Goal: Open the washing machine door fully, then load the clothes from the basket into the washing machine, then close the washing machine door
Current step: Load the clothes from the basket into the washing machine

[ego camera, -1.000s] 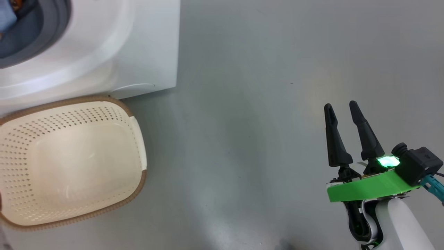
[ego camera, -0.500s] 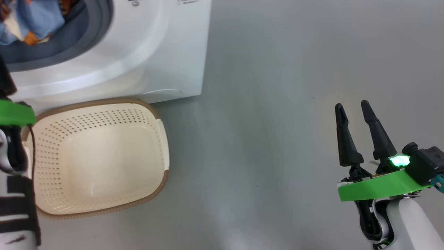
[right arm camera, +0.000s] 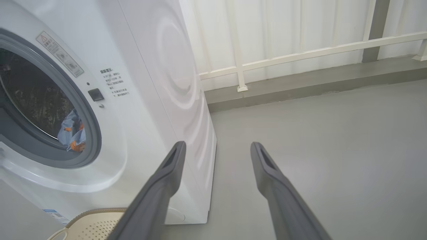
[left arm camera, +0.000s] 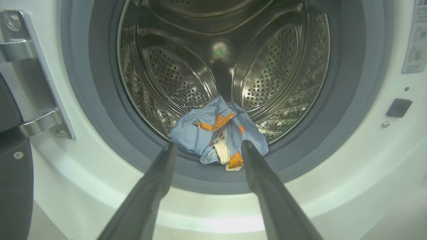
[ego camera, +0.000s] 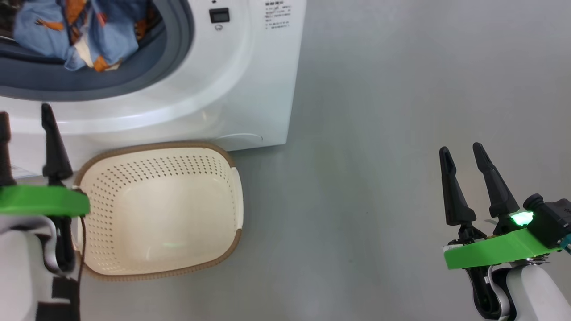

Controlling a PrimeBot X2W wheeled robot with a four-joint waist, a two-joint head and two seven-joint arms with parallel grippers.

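Looks done, loading-wise. Lying low in drum (left arm camera: 220,50), front edge spilling onto grey ring: clothes (left arm camera: 213,133), bunched blue heap, seemingly far enough in to clear door. Standing on floor (ego camera: 379,133), tight against washing machine (ego camera: 250,89) front: basket (ego camera: 156,146), nothing inside. Aimed straight at drum mouth: left tool (left arm camera: 209,145), spread wide, empty, short of fabric. Hanging over open floor to right: right tool (ego camera: 461,149), wide too, holding nothing, out of way. Swung aside past hinge: washing machine door (left arm camera: 13,186). Closing next, likely.
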